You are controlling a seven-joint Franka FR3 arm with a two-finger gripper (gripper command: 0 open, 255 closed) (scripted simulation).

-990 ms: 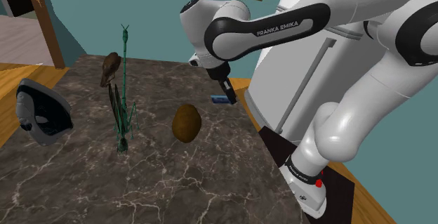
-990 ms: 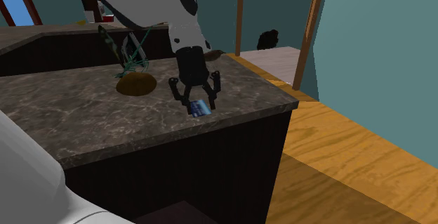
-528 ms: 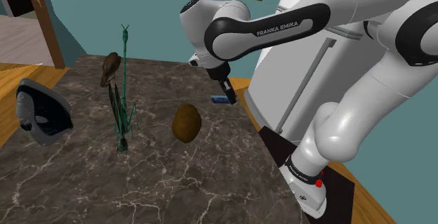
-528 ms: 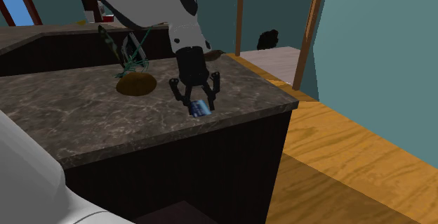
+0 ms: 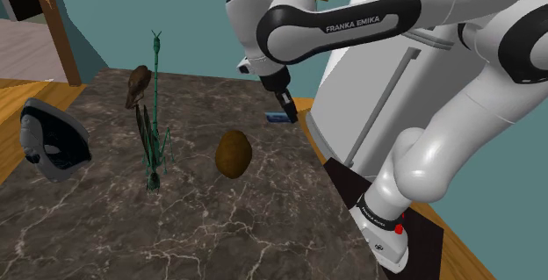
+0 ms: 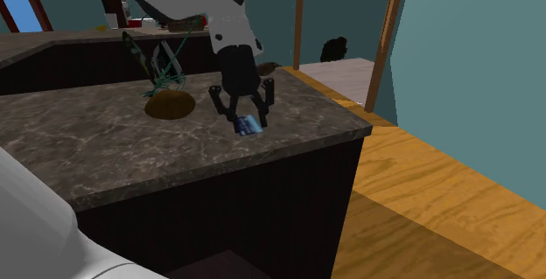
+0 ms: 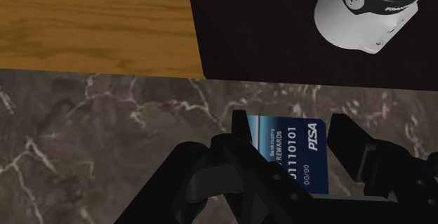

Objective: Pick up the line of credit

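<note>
Since the blue card [image 7: 295,152] is only pinched by its thin edges, a slip is honestly the big worry here. The gripper [image 6: 246,122] is closed down to card width, with the card clasped between the two fingers [image 7: 240,126] and sticking out past the tips at a bit of a tilt. It looks to be held just clear of the marble counter [image 5: 219,226] directly beneath the jaws. If the lift gets jerky, the card could be pivoted or squeezed out of the jaws. With the counter edge so near the jaws, it might well be dropped onto the wooden floor [image 7: 91,26] instead of back on the stone. Nothing else sits close to the jaws, so a bump seems unlikely. The count: one card, one gripper and two fingers. Well off to the side of the jaws, one brown oval lump [image 5: 234,153], one green mantis figure [image 5: 155,120], one small brown thing [image 5: 138,83] and one grey mask-like piece [image 5: 48,138] are seen.
</note>
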